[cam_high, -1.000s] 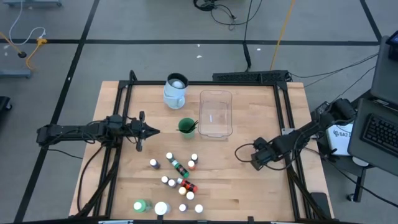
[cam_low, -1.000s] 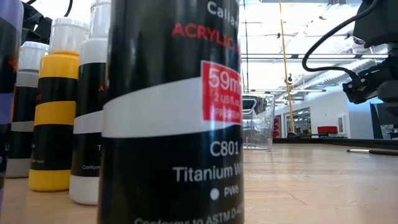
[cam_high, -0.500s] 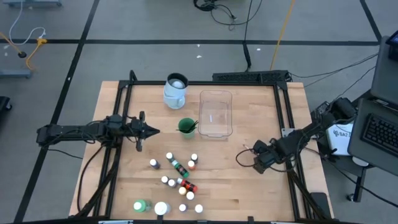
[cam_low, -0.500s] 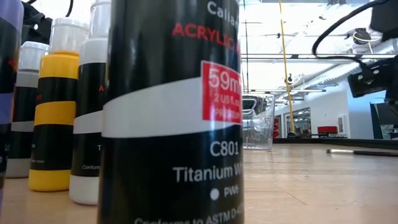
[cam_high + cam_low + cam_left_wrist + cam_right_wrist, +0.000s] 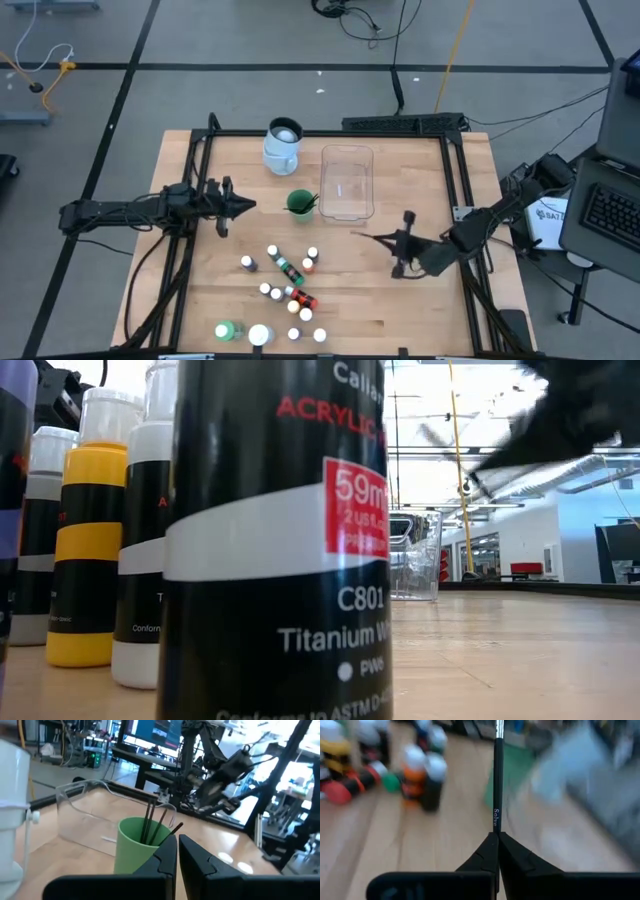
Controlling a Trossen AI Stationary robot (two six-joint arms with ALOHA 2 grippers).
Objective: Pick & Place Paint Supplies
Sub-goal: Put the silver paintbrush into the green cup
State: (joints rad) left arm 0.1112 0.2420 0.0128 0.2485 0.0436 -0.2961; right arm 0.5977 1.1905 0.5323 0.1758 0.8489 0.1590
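My right gripper [image 5: 393, 240] hangs over the right half of the table, shut on a thin dark brush [image 5: 368, 235] that points toward the green cup [image 5: 299, 203]. That cup stands on its base with more brushes [image 5: 152, 822] sticking up out of it. Small white-capped paint bottles [image 5: 288, 285] stand and lie near the front edge; a few fill the low view, among them a black-and-white one [image 5: 275, 540]. A green bottle [image 5: 226, 330] and a white jar [image 5: 259, 335] stand at the front. My left gripper [image 5: 177, 851] waits shut at the left, level, aimed at the cup. My right gripper pinches the brush's shaft [image 5: 496, 827] between its two fingertips [image 5: 485, 851], near one end. The fingers come level from the table's right side and lie along the brush, which juts straight out ahead of them. The brush is lifted clear of the table.
A clear plastic tub [image 5: 347, 182] stands right of the cup, and a pale jug [image 5: 282, 146] at the far edge. Black frame rails [image 5: 455, 190] run along the table's sides. Bare wood lies between the bottles and my right gripper.
My right gripper has risen from the table at the right, turned from pointing down to nearly level, and swung toward the table's middle. The brush that lay on the wood there is now lifted clear and points toward the green cup.
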